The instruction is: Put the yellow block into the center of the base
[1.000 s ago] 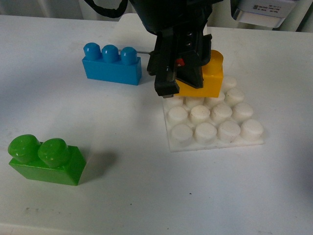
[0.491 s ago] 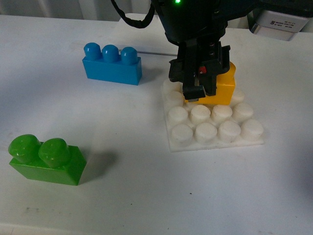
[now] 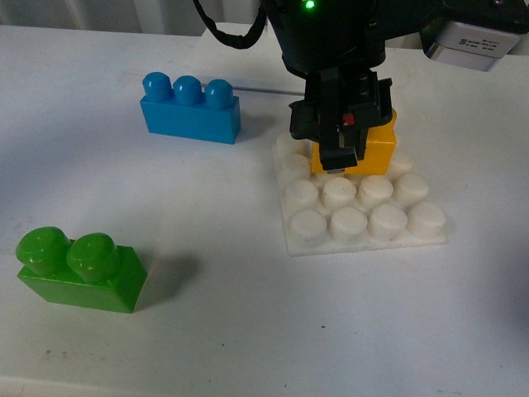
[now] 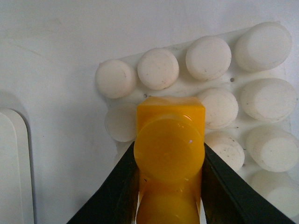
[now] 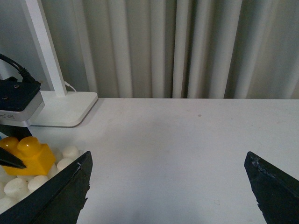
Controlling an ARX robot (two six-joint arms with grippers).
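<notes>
Yellow block [image 3: 378, 151]: glossy orange-yellow plastic brick, two round studs on top, upright, studs up. Upper centre-right of front view, over rear half of base, mostly hidden there. Clamped on both long sides between black fingers [image 4: 122, 184]. Whether pressed onto studs or just above them: cannot tell.

Base [image 3: 364, 246]: flat white square plate, 4x4 grid of round white studs. Lies flat on white surface [image 3: 248, 331], centre-right of front view, slightly skewed. Front two stud rows uncovered. Small dark specks on some studs in left wrist view.
</notes>
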